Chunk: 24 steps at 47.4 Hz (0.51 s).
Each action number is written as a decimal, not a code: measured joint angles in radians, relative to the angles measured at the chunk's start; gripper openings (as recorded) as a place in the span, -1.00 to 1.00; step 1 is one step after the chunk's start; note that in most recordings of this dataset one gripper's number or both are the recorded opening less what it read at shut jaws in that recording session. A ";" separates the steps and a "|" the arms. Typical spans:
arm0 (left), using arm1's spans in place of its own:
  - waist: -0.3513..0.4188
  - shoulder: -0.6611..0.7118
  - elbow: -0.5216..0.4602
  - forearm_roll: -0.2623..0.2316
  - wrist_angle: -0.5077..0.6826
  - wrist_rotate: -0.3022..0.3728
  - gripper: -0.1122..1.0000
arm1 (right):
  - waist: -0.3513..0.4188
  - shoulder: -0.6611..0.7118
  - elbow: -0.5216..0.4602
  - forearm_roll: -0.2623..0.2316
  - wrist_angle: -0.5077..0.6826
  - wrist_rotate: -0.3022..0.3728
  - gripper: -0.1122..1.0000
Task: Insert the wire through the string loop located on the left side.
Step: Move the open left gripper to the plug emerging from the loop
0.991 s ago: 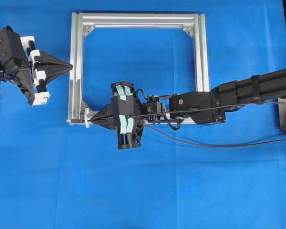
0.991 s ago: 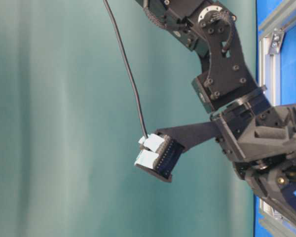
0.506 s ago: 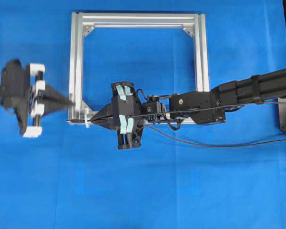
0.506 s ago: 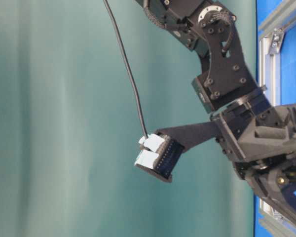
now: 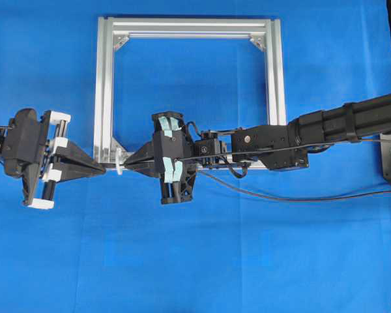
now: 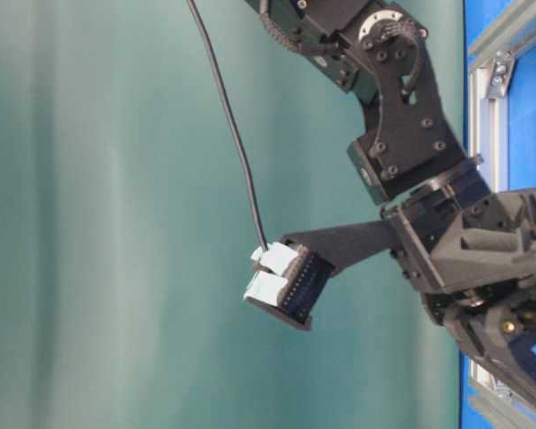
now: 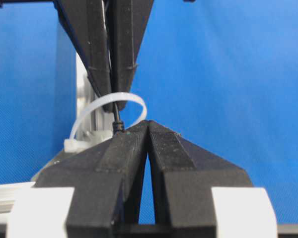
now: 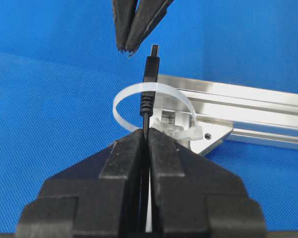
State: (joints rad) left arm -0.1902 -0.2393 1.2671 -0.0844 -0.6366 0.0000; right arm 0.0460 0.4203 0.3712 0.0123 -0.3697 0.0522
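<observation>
The white string loop [image 5: 119, 163] is tied to the silver frame [image 5: 104, 85] at its lower left corner. My right gripper [image 5: 126, 165] is shut on the wire [image 8: 150, 74]. The wire's plug tip pokes through the string loop [image 8: 166, 88] and past it. My left gripper [image 5: 103, 169] is shut with nothing in it. Its tips [image 8: 129, 48] stand just left of the plug's metal end, apart from it. In the left wrist view the plug [image 7: 118, 124] lies against the outer side of my shut left gripper [image 7: 148, 122], under the loop [image 7: 129, 95].
The right arm [image 5: 339, 127] reaches across the frame's lower bar from the right. A black cable [image 5: 300, 198] trails over the blue mat below it. In the table-level view only the right arm [image 6: 411, 134] and a frame edge [image 6: 482, 89] show.
My left gripper has swung down and to the right, from beside the frame's left bar to the loop at the lower left corner. The right gripper and the wire have not moved.
</observation>
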 measured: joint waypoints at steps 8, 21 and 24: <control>0.000 0.003 -0.003 0.000 0.015 -0.002 -0.77 | -0.002 0.000 0.000 0.000 0.000 0.000 -0.79; 0.000 0.003 -0.003 0.000 0.031 -0.003 0.47 | 0.000 0.000 0.000 0.000 0.000 0.000 -0.79; -0.002 0.002 -0.003 0.000 0.041 -0.005 0.73 | 0.000 0.000 0.000 0.000 0.000 0.000 -0.79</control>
State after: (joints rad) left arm -0.1917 -0.2378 1.2640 -0.0844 -0.5952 -0.0046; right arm 0.0460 0.4203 0.3712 0.0123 -0.3697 0.0522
